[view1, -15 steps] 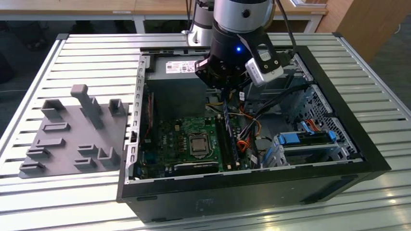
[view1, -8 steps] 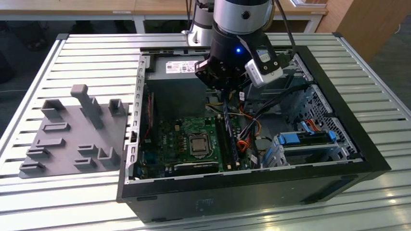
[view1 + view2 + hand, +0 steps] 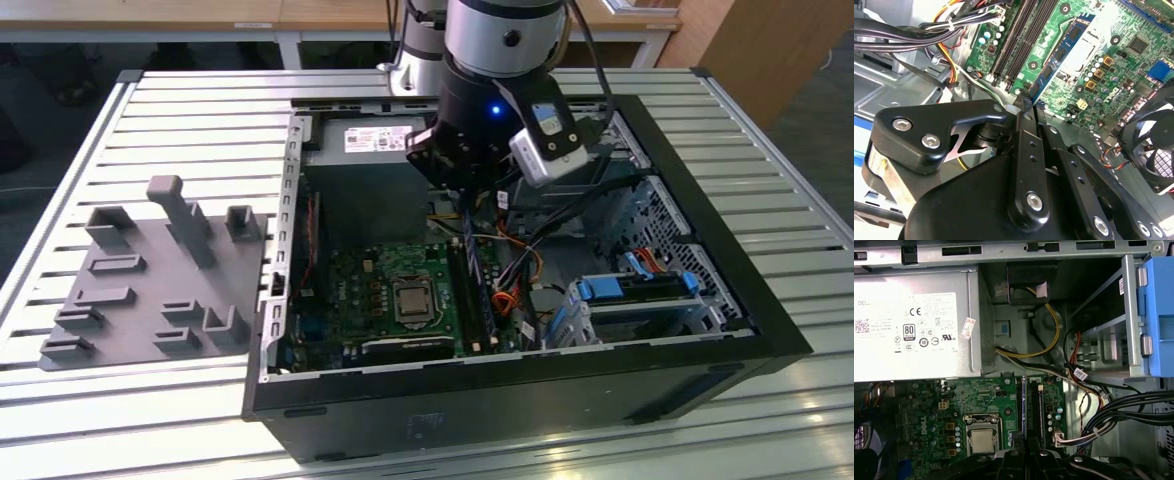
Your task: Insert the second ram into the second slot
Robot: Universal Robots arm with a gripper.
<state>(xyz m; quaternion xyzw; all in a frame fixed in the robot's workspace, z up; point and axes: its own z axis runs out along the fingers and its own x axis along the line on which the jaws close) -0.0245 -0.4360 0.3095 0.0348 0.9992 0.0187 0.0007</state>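
While the gripper (image 3: 1023, 105) pinches the second ram (image 3: 1063, 50) edge-down, fingers narrowed on it, the stick hangs over the memory slots (image 3: 1035, 407), at the exterior view's right of the CPU socket (image 3: 407, 300). Best kept plumb, parallel to the slot, pressed evenly.

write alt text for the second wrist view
The gripper pinches one end of the second ram, a thin blue stick, over the green motherboard near its dark memory slots. Bundled cables run alongside.
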